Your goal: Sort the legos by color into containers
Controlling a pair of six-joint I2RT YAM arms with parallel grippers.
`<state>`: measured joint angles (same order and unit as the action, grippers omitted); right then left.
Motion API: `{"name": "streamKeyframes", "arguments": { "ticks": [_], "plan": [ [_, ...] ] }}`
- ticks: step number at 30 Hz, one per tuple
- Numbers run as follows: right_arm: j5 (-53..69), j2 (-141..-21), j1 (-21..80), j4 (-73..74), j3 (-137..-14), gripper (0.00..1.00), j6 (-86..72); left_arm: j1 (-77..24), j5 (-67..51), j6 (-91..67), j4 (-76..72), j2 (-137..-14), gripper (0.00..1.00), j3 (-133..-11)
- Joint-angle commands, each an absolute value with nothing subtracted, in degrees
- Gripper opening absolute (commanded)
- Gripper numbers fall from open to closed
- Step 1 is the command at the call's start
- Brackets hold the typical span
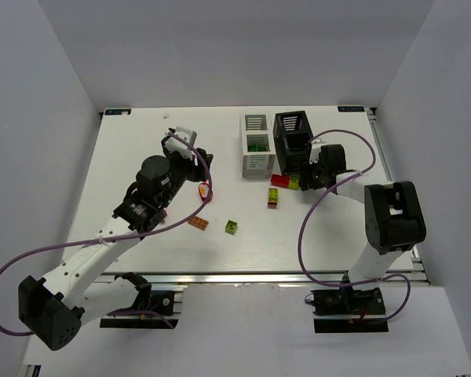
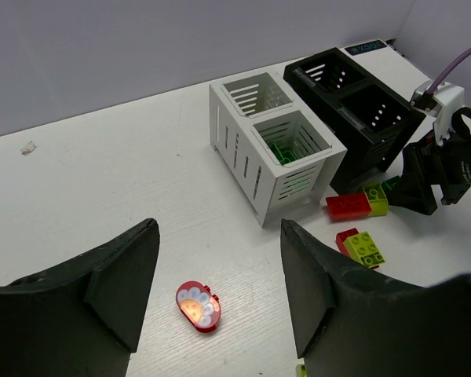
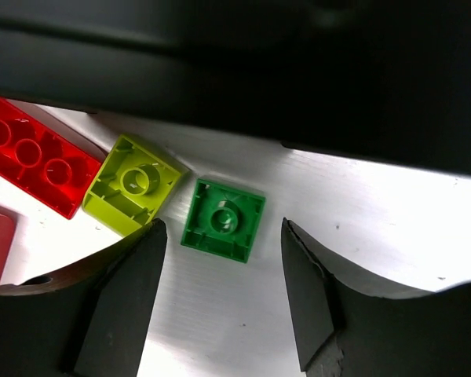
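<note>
1. On the white counter (image 1: 141, 141) an orange studded brick (image 1: 198, 223) and a lime-green brick (image 1: 232, 227) lie apart in the open. A red-and-lime stacked pair (image 1: 274, 197) lies nearer the boxes.
2. The black slatted plastic box (image 1: 290, 161) stands close ahead of the right end effector (image 3: 222, 283), its dark wall just beyond the fingertips.
3. That end effector's fingers are spread. A small dark green square brick (image 3: 224, 218) lies underside up on the counter between the tips, touching neither. An upturned lime brick (image 3: 132, 184) sits just beside it, and a long red brick (image 3: 31, 157) lies beyond that.
4. The left end effector (image 2: 218, 275) is spread wide above a small red oval piece with a pale pattern (image 2: 197, 305).
5. The white slatted two-compartment box (image 2: 239, 157) stands beside the black one. Its nearer compartment holds green bricks (image 2: 282, 149). What the black box holds cannot be told.
</note>
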<state>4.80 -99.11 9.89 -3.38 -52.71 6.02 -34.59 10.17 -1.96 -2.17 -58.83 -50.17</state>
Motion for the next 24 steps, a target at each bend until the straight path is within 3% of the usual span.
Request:
{"name": "streamKeyframes", "arguments": {
  "ticks": [1,4,13,23,24],
  "plan": [
    [4.48,-100.46,10.28,-5.89,-53.88,0.65,4.83,-34.28,11.16,-1.58,-2.81,-58.62,0.73,-49.92],
    [4.39,-101.07,10.37,-6.33,-53.79,0.63,4.75,-34.28,11.25,-1.49,-2.90,-58.62,0.73,-49.92],
    [4.04,-100.37,10.02,-6.94,-52.91,0.41,5.01,-34.28,11.34,-1.49,-2.81,-58.53,0.73,-49.92],
    [5.80,-89.14,8.17,-0.36,-48.08,0.00,12.03,-34.28,10.81,-1.67,-2.99,-58.10,0.73,-49.92],
    [6.32,-87.99,8.26,1.56,-47.99,0.00,13.00,-34.28,10.72,-1.76,-2.99,-58.10,0.73,-49.92]
  ]
}}
